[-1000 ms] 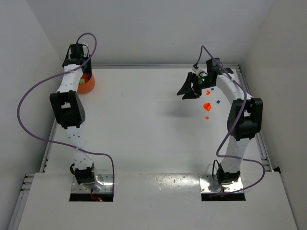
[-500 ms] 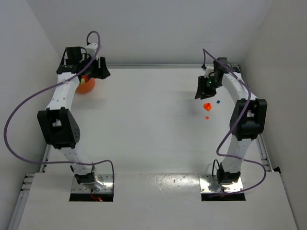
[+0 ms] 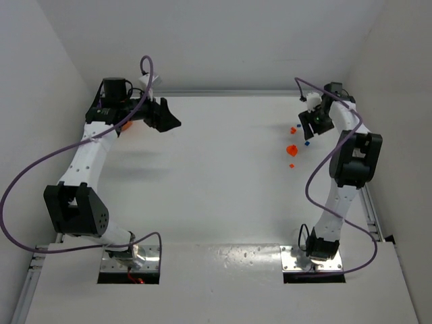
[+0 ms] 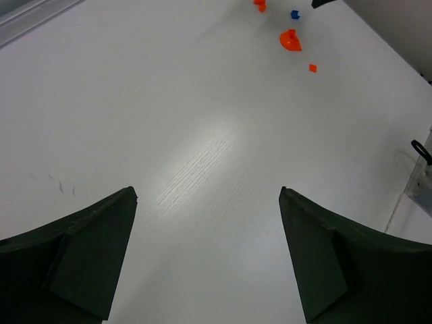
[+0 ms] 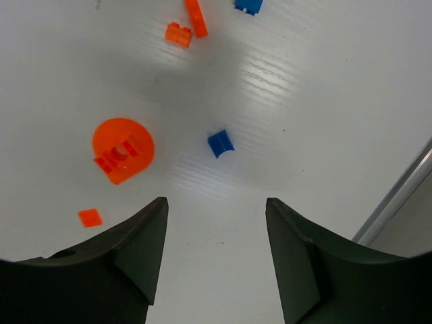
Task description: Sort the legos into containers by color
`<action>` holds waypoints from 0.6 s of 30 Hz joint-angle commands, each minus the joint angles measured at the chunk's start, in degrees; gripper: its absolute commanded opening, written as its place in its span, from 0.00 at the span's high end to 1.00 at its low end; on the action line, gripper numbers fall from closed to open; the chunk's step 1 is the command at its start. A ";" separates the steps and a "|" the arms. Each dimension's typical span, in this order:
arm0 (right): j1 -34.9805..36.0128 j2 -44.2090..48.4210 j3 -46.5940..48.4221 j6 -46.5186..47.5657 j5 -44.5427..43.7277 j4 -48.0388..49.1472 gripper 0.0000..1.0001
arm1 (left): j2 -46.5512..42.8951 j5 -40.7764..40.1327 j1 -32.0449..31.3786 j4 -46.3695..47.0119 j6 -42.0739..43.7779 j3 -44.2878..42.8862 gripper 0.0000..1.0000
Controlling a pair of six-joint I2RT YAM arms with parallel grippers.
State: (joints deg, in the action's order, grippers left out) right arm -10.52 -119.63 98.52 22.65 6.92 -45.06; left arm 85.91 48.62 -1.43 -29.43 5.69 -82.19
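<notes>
Currently right gripper [image 5: 216, 202] is hovering open over a blue lego [image 5: 220, 144], upper right; left gripper [image 4: 208, 196] is hanging open, empty.

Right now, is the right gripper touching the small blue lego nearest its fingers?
Apart. The right wrist view shows the blue lego lying on the table ahead of the right gripper, with white surface plainly visible between the two.

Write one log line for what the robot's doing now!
left gripper: open, empty | right gripper: open, empty, near blue lego | orange legos: loose on table
</notes>
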 commanded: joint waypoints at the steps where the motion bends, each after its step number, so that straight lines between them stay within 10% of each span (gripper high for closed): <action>1: -1.25 -3.14 3.08 8.45 0.20 0.24 0.39 | -0.83 4.28 -0.15 1.48 0.28 -0.42 0.07; 18: -2.31 -12.46 9.15 13.91 3.19 -1.87 0.48 | 1.45 4.29 -0.68 1.48 -0.86 -0.42 0.04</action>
State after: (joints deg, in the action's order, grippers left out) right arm -12.38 -131.83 104.95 35.03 8.19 -45.82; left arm 86.67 51.16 -1.76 -29.41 4.89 -82.19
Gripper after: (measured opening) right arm 0.525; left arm 0.963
